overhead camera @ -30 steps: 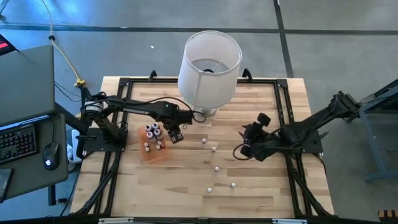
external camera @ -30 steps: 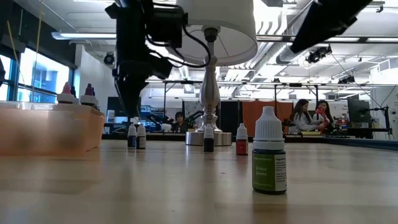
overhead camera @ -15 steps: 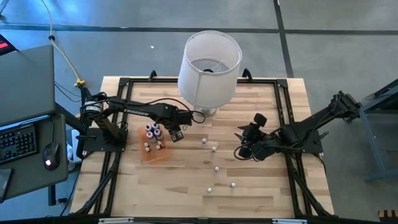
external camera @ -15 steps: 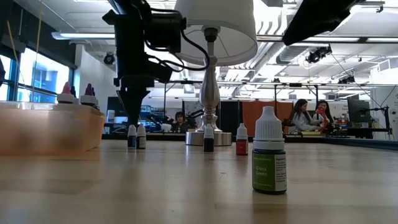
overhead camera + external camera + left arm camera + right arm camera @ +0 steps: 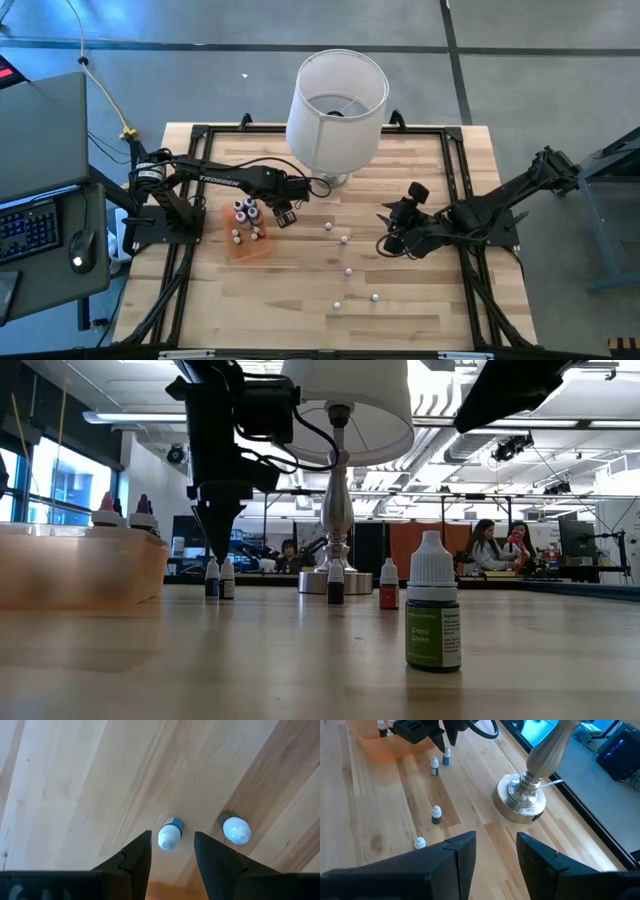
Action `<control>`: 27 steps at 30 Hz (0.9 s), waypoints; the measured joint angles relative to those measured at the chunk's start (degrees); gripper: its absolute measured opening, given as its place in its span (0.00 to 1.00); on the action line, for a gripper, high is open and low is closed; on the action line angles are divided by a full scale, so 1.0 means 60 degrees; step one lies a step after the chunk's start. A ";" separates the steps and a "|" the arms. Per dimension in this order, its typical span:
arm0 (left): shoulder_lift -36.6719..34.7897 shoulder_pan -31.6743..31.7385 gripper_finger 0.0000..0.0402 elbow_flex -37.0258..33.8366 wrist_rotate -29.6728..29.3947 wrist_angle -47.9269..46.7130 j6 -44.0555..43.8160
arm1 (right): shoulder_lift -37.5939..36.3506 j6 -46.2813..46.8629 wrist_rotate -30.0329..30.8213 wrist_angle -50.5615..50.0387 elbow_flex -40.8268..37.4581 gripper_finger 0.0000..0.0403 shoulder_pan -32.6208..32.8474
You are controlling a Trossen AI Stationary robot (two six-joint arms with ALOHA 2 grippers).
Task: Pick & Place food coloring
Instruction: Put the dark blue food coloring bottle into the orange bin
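Observation:
Several tiny whitish food coloring bottles stand in the orange tray point(image 5: 240, 252), and more stand loose on the wood point(image 5: 344, 239) point(image 5: 348, 271) point(image 5: 375, 297). My left gripper point(image 5: 283, 215) hangs open, pointing down, just right of the tray. In the left wrist view a white-topped bottle with a blue label point(image 5: 170, 835) stands on the table between its fingertips point(image 5: 172, 842), with a second bottle point(image 5: 236, 830) beside it. The low view shows the tips point(image 5: 222, 545) just above that pair point(image 5: 219, 578). My right gripper point(image 5: 388, 240) waits open right of centre point(image 5: 496, 845).
The big white lampshade point(image 5: 337, 100) stands on a metal base point(image 5: 522, 800) at the table's far middle, close behind my left arm. A green-labelled bottle point(image 5: 433, 615) stands near the front edge. Black frame rails run along the table's sides. People sit in the room beyond.
My left gripper has shifted a little sideways and now hangs over the two bottles beside the tray. My right gripper has moved slightly toward the table's left. No bottle has moved.

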 joint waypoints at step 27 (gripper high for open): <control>0.1417 0.0000 0.36 -0.0018 -0.0462 -0.0164 0.0050 | 0.0004 -0.0080 -0.0215 0.0219 0.0004 0.33 0.0005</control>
